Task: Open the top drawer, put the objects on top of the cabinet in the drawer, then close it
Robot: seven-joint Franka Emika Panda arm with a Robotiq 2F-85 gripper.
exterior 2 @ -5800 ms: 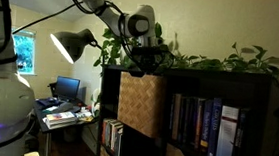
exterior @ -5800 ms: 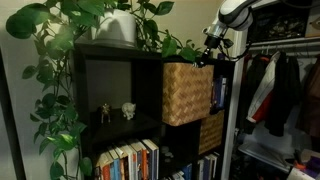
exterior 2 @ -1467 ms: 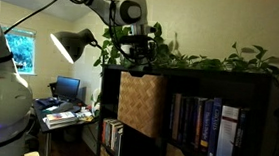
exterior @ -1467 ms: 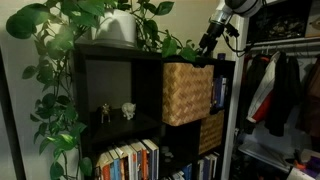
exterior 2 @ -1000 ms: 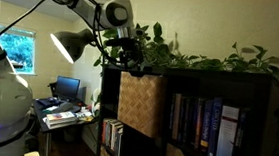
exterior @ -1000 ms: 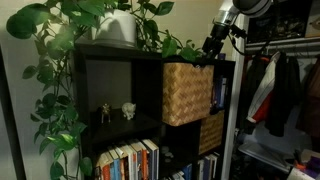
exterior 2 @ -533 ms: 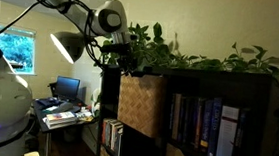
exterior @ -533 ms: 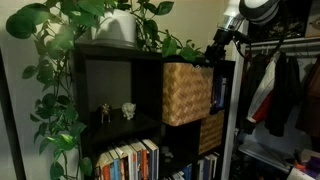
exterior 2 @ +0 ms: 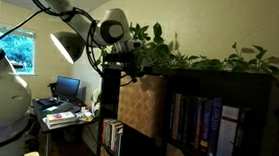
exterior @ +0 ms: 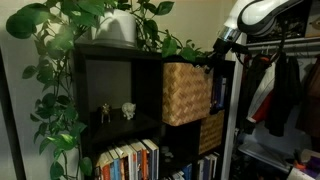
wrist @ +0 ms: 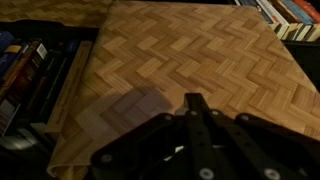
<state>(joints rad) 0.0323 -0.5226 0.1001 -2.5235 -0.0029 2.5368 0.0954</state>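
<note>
The top drawer (exterior: 188, 92) is a tan wicker bin filling an upper cube of the black cabinet (exterior: 95, 60); it also shows in the other exterior view as the top drawer (exterior 2: 140, 103). Two tiny objects (exterior: 116, 112), one dark and one whitish, stand inside the open cube beside it. My gripper (exterior: 212, 62) hangs at the bin's upper front corner, also seen as the gripper (exterior 2: 130, 73). In the wrist view the gripper (wrist: 197, 100) is shut, fingers pressed together with nothing between them, just off the herringbone wicker front (wrist: 190, 50).
A white plant pot (exterior: 120, 27) with long trailing leaves sits on the cabinet top. Books (exterior: 130, 160) fill lower cubes, and a darker woven bin (exterior: 210, 132) sits below the drawer. Clothes (exterior: 280, 90) hang nearby; a lamp (exterior 2: 70, 44) and a desk (exterior 2: 62, 107) stand behind.
The arm has shifted a little at the bin's upper front edge. The jaws have stayed all but shut.
</note>
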